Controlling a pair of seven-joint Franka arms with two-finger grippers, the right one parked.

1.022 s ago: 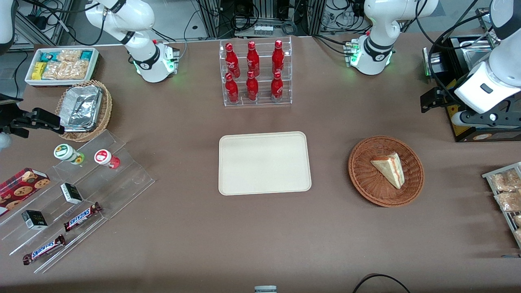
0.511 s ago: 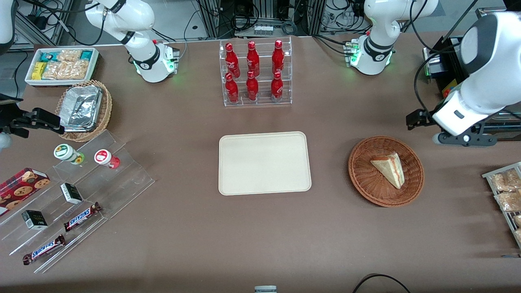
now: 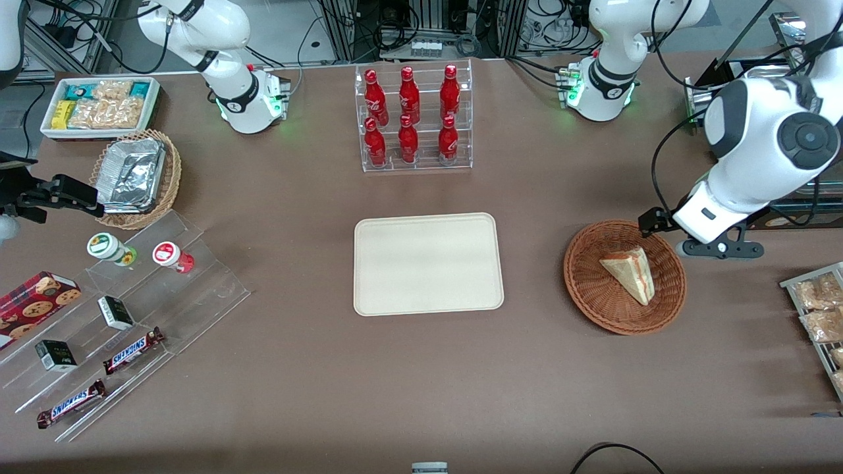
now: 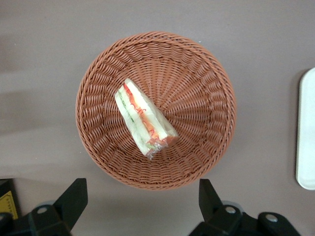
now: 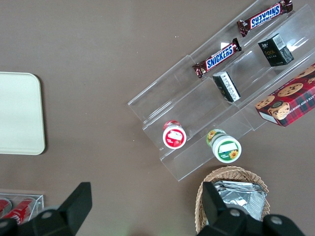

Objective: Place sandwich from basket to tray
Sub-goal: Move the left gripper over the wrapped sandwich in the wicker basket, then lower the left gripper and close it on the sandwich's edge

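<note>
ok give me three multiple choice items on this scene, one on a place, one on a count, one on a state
1. Where is the sandwich?
A. on the tray
B. in the basket
C. in the claw

2. How many red bottles stand in the clear rack?
A. four
B. six
C. eight

3. How is the claw?
A. open, above the basket's rim
B. shut on the sandwich
C. resting on the tray

Key: 1 B, the wedge lies on the weave of the basket, while the tray holds nothing. 2 B, the bottles stand in two rows of three. 3 A, the wrist view shows its fingers spread wide with nothing between them.
</note>
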